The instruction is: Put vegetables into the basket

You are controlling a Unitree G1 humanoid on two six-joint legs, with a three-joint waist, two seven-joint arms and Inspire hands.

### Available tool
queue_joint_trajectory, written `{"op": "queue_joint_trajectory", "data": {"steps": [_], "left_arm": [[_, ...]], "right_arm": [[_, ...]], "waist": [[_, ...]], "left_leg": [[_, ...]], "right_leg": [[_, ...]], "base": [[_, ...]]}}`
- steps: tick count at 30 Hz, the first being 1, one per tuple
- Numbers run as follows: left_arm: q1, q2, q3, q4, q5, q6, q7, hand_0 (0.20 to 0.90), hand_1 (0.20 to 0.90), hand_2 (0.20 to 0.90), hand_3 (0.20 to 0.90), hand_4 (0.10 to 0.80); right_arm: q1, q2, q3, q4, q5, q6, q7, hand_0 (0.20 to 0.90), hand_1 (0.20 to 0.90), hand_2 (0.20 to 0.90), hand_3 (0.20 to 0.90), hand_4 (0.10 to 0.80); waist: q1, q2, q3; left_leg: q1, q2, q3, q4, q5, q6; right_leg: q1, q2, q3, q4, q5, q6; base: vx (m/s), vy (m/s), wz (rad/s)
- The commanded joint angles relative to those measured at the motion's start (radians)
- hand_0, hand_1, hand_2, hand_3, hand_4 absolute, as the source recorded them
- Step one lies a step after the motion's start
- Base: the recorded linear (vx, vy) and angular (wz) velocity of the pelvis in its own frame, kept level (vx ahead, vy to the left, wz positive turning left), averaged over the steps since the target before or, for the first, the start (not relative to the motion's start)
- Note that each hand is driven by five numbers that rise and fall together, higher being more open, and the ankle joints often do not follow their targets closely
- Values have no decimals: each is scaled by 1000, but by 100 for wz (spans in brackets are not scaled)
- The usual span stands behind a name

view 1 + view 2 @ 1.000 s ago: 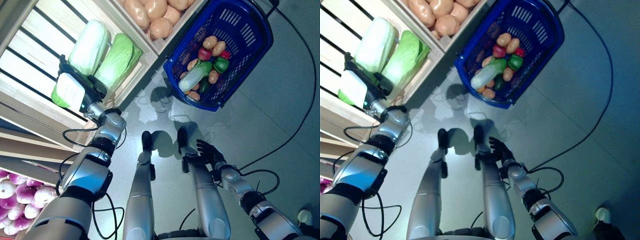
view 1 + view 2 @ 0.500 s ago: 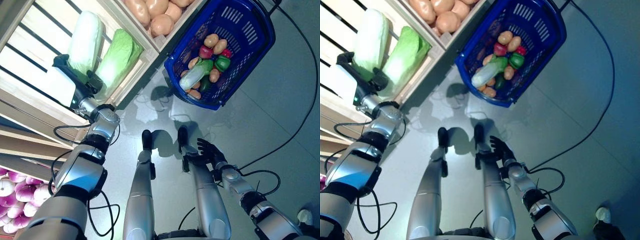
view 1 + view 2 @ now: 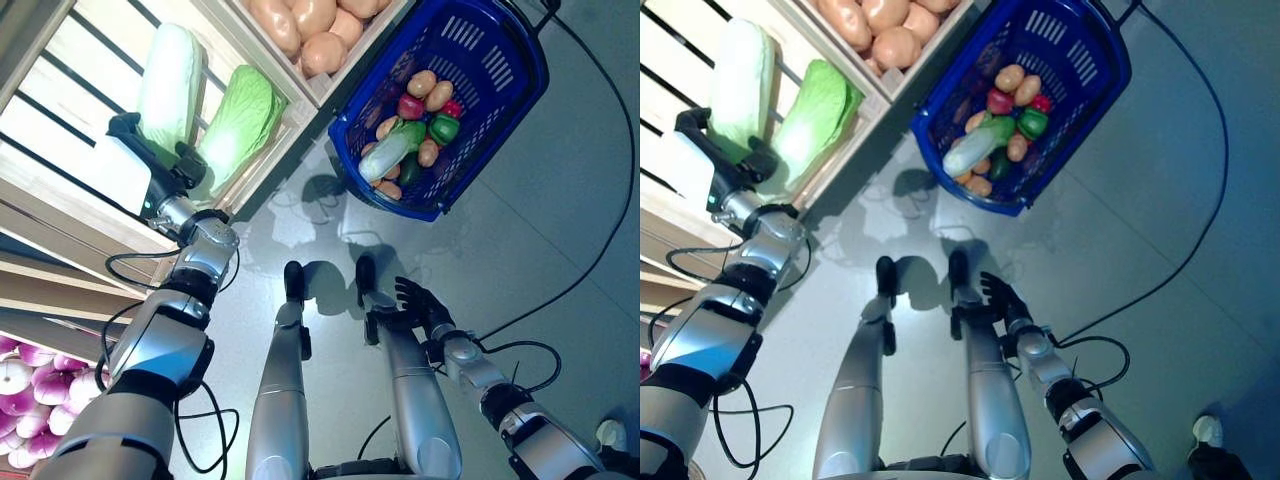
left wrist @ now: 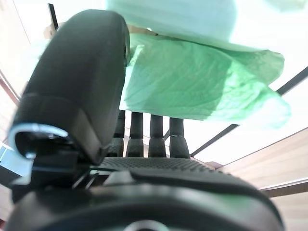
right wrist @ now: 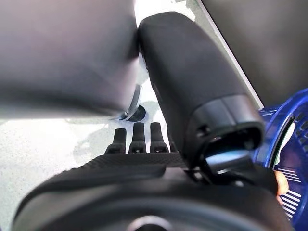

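Observation:
The blue basket [image 3: 500,40] stands on the floor at the upper right and holds potatoes, a red pepper, a green pepper [image 3: 443,127] and a long white-green vegetable [image 3: 388,150]. My left hand [image 3: 150,172] reaches into the wooden stand's crate, at the near ends of a pale cabbage [image 3: 172,85] and a green cabbage [image 3: 238,125]. In the left wrist view its fingers [image 4: 156,137] are half closed under the green cabbage leaf [image 4: 202,82], and they grip nothing. My right hand [image 3: 418,303] is open and empty, low above the floor and well short of the basket.
The wooden stand [image 3: 60,210] runs along the left, with slatted crates and a front edge close to my left arm. A black cable [image 3: 600,240] curves over the grey floor right of the basket. The basket's blue wall shows in the right wrist view [image 5: 284,130].
My left hand was already at the cabbages' ends and has barely moved, but its fingers have closed about halfway. The right hand has not moved.

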Motion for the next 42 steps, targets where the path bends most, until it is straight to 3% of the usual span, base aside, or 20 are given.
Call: {"op": "queue_joint_trajectory", "data": {"steps": [1,7,11,13,19,21,27,30,34,42], "left_arm": [[-7,19,27,-11,25,-56,-10,300,300,300,300,400],[83,18,44,-134,81,-88,-29,300,300,300,300,400],[211,7,67,-269,164,-111,-40,300,300,300,300,400],[233,3,70,-285,171,-120,-37,300,300,300,300,400],[421,-24,85,-453,260,-127,-59,300,300,300,300,400],[522,-32,98,-552,326,-112,-68,300,300,300,300,400],[654,-23,137,-656,392,-114,-124,300,300,300,300,400],[749,-27,159,-740,397,-175,-281,300,300,300,300,400],[821,-36,160,-788,279,-232,-482,300,300,300,300,400],[887,-26,145,-882,180,-283,-799,300,300,300,300,400]], "right_arm": [[128,-52,-4,-38,3,-3,-16,900,900,900,900,800],[164,-49,-35,-85,7,-15,-31,900,900,900,900,800],[208,-45,-87,-145,30,-45,-24,900,900,900,900,800],[218,-44,-94,-156,30,-53,-28,900,900,900,900,800],[288,-36,-166,-213,34,-81,-23,900,900,900,900,800],[338,-20,-210,-248,16,-92,-6,900,900,900,900,800],[435,-2,-267,-332,-37,-90,37,900,900,900,900,800],[487,8,-309,-415,-26,-78,92,900,900,900,900,800],[524,17,-343,-522,30,-73,205,900,900,900,900,800],[540,6,-372,-662,204,-76,441,900,900,900,900,800]], "waist": [[7,3,-2],[28,9,-2],[60,19,-3],[65,23,-19],[97,42,-138],[108,50,-193],[111,54,-270],[115,55,-313],[114,55,-346],[115,49,-385]], "left_leg": [[-26,-15,35,24,23,46],[81,-32,27,-35,24,50],[245,-47,13,-128,30,53],[260,-50,7,-146,34,54],[438,-51,-26,-284,42,54],[521,-54,-47,-333,41,57],[622,-51,-61,-371,27,60],[667,-47,-67,-389,18,64],[708,-40,-61,-407,11,69],[747,-33,-46,-421,-1,76]], "right_leg": [[105,2,9,-121,37,-16],[215,-6,-3,-172,42,-7],[376,-25,-23,-243,52,12],[390,-29,-27,-257,58,16],[557,-48,-50,-374,80,36],[640,-50,-64,-413,80,39],[743,-54,-80,-456,75,43],[784,-56,-86,-481,80,48],[815,-58,-88,-500,88,56],[840,-58,-81,-518,100,70]], "base": [[0,0,0],[-6,-17,0],[8,-38,0],[14,-5,5],[129,-21,6],[200,0,7],[160,7,13],[121,-1,12],[67,7,2],[44,3,-4]]}}
